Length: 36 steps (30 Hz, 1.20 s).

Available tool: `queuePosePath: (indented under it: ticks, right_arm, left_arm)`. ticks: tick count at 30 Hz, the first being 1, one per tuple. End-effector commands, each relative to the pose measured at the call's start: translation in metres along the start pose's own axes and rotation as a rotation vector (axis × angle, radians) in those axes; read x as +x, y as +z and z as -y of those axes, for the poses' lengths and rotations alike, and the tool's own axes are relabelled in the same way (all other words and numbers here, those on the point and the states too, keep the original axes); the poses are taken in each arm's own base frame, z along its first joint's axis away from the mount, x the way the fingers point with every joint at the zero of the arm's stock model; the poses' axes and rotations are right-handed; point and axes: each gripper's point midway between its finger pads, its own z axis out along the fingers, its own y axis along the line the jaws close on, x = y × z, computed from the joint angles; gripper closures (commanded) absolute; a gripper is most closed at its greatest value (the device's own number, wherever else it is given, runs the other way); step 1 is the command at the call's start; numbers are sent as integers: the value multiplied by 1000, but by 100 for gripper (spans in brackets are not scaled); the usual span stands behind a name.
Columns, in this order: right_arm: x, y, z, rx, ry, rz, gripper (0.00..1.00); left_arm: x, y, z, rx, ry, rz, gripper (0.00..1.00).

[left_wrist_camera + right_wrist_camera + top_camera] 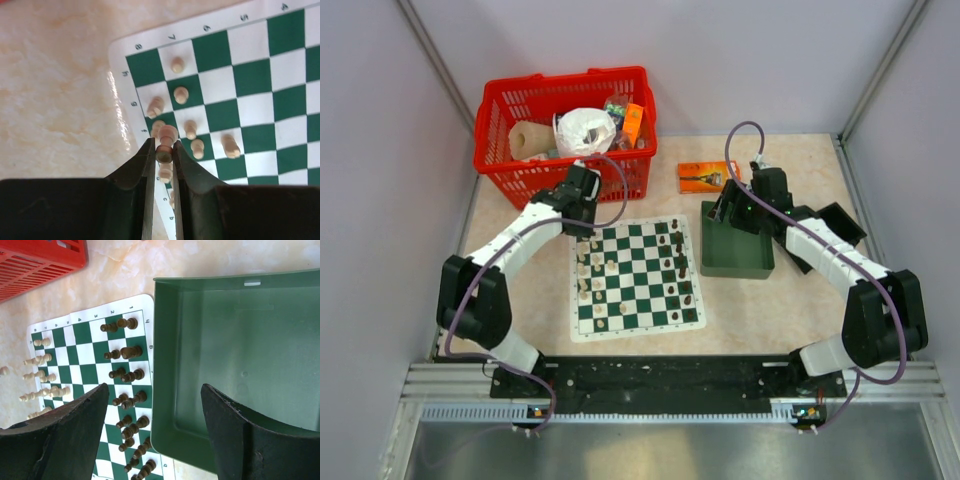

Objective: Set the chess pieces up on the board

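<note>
- Left fingers [142, 165] fill the bottom of the left wrist view, pinched tight on one cream piece [167, 135], seen from above.
- That piece sits over the board [250, 107] at its lettered white border, far-left corner, on the cream side.
- Other cream pieces [181, 94] crowd close round the fingertips: one just behind the held one, a few just right of it, another under the fingers. Tight spot.
- Red basket [520, 180] stands right behind the left wrist, close to the board's far edge; a paper roll, a white bag & misc. stuff inside.
- Dark pieces [125, 372] run down the board's right side in two columns, next to the border.
- Green tray [240, 340] lies just beside that right border, nearly touching the mat.
- Right fingers [75, 430] are spread wide w/ nothing between them, hanging over the tray's far-left corner and the board edge.
- Orange packet [706, 177] lies flat on the tabletop [520, 300], between basket and tray, apart from the board.
- Purple cables loop over both arms; the left one arcs in front of the basket.
</note>
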Motion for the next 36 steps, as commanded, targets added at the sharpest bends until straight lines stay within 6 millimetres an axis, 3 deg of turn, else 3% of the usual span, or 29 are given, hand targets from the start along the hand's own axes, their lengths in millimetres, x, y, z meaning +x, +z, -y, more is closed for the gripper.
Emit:
queuePosePath:
  ticks: [1, 9, 16, 26, 36]
  right_arm:
    - [-18, -11, -11, -34, -20, 55, 26]
    - [-17, -10, -11, -34, -19, 50, 26]
    - [-18, -10, -11, -27, -22, 48, 26]
    - [-19, -8, -12, -29, -22, 49, 25]
    - [-18, -7, -12, -30, -19, 41, 26]
  left_arm:
    - [-30, 4, -14, -48, -10, 41, 98]
    - [-32, 37, -31, -119, -26, -9, 100]
    - [-45, 53, -44, -114, -54, -5, 100]
    - [-43, 75, -42, -90, -66, -41, 100]
    - [-42, 83, -45, -103, -109, -5, 100]
